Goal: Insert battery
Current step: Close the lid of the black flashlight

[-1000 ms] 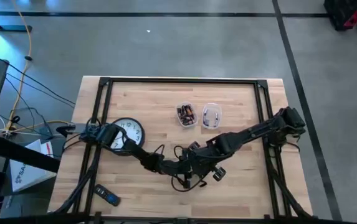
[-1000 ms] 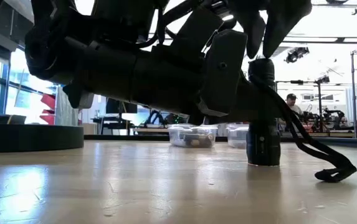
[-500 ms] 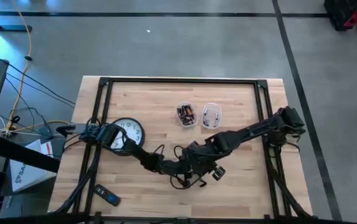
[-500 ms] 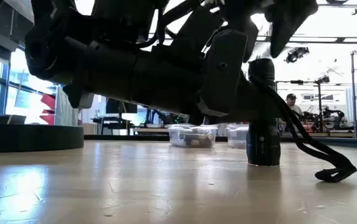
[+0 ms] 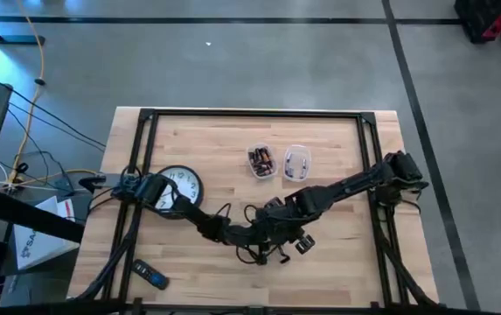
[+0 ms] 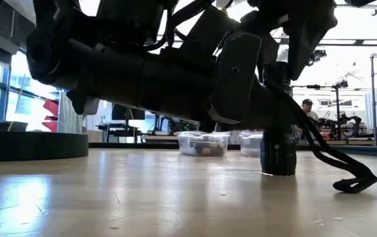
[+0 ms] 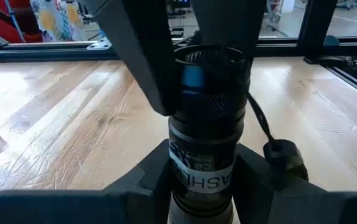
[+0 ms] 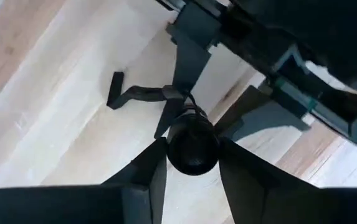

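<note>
Left gripper point(image 7: 206, 186) pinches the upright flashlight point(image 7: 208, 124) near the worktop's point(image 5: 233, 140) front edge; right gripper point(image 8: 190, 168) spread around its top.

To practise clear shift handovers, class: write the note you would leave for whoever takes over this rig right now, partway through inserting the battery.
Left tool: shut on the flashlight, holding it upright on the table.
Right tool: directly over the flashlight's top end; whether it grips anything cannot be told.
Batteries: in two clear tubs farther back on the table.
Done: flashlight stood up and steadied.
Left: the views do not show whether a battery is already inside. Check the barrel, then seat the battery.
</note>
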`<action>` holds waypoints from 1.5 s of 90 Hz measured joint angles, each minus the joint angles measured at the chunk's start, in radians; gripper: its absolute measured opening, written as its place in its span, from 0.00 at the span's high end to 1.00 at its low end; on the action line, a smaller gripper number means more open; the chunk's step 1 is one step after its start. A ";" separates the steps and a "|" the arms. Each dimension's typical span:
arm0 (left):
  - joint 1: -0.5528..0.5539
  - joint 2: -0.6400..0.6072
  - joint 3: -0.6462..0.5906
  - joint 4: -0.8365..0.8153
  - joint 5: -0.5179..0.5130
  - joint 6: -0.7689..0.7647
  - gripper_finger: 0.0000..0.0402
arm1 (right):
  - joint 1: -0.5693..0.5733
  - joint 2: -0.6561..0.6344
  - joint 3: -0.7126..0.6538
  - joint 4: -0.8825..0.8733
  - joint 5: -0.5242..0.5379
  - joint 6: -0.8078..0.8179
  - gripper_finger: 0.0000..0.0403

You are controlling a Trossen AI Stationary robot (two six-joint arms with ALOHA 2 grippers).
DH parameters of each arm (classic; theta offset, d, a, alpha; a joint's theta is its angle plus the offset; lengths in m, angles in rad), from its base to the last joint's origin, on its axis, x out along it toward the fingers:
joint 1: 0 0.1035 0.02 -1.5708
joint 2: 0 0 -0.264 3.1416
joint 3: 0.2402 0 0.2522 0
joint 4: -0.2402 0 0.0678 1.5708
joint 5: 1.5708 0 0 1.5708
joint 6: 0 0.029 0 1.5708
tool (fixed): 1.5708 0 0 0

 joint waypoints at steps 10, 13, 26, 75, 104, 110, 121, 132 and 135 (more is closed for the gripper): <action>0.000 0.000 0.000 0.000 0.000 -0.001 0.74 | 0.001 -0.001 0.000 0.001 0.013 0.102 0.80; 0.000 0.000 0.000 0.000 0.000 -0.001 0.74 | 0.001 -0.001 0.000 0.001 0.020 0.142 0.81; 0.000 0.000 -0.001 0.000 -0.002 -0.001 0.74 | 0.003 -0.002 0.000 0.009 0.028 0.309 0.81; 0.001 0.000 -0.001 0.001 -0.033 -0.011 0.74 | 0.031 0.006 0.001 0.016 0.096 1.543 0.81; 0.010 0.000 -0.001 0.009 -0.034 0.021 0.74 | 0.042 0.001 0.000 0.015 0.077 1.823 0.74; 0.014 0.001 0.000 0.011 -0.044 0.030 0.74 | 0.039 -0.015 -0.001 -0.010 0.100 1.763 0.72; 0.018 0.001 0.000 0.014 -0.054 0.030 0.74 | 0.032 -0.075 -0.002 -0.060 0.143 1.691 0.69; 0.018 0.001 0.000 0.014 -0.055 0.032 0.74 | 0.027 -0.132 -0.002 -0.117 0.182 1.580 0.66; 0.018 0.001 0.000 0.014 -0.055 0.032 0.74 | 0.026 -0.144 -0.002 -0.119 0.195 1.500 0.65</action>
